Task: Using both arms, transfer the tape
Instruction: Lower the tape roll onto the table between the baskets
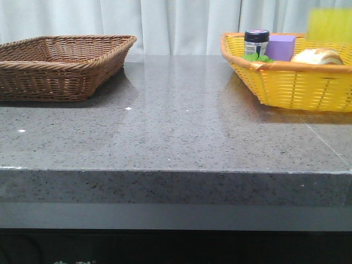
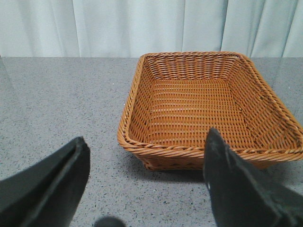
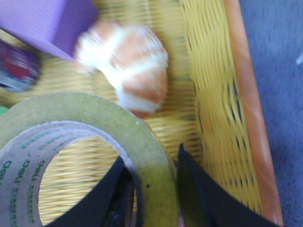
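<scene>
Right gripper (image 3: 151, 189) clamped on tape (image 3: 147, 156) wall (above yellow basket (image 3: 222, 118)); left gripper (image 2: 147, 184) spread apart.

Yellow tape (image 3: 151, 156) with green-printed white core above purple block (image 3: 45, 21), orange-white striped bun (image 3: 130, 66), both in yellow woven basket (image 3: 222, 118); brown wicker basket (image 2: 199, 113).

Tape (image 3: 85, 156) cut off at frame edge; blurred bread-like lump (image 3: 130, 66) beside it
</scene>
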